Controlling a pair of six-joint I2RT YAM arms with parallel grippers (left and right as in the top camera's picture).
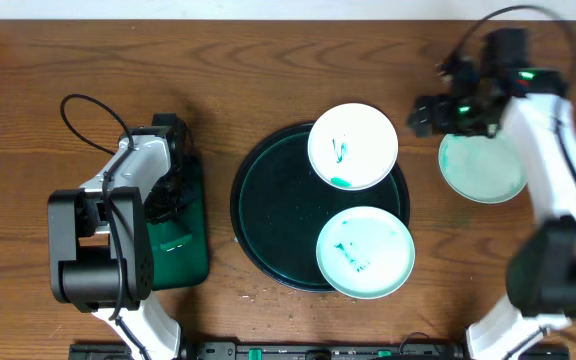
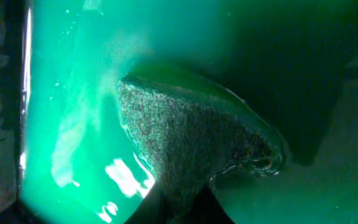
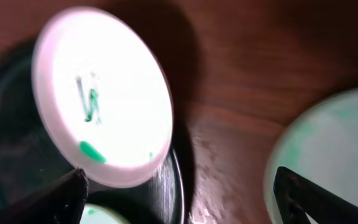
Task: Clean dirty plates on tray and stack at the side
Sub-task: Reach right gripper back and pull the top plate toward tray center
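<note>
My left arm (image 1: 128, 175) has smooth white shells and black joints, with a big black block (image 1: 93, 255) at one end. A thin black cable (image 1: 76, 112) makes a loop beside it. My right arm (image 1: 548, 160) looks the same, white with black parts, and it has a black cable (image 1: 513, 12) too. Small green lights (image 1: 526, 74) glow near its wrist. My right gripper (image 1: 428, 113) is black, and its fingers (image 3: 309, 198) are dark and pointy

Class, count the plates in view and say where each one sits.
3: white plate on the tray's far edge, mint plate on its near edge, second mint plate on the table, right of the tray.
</note>
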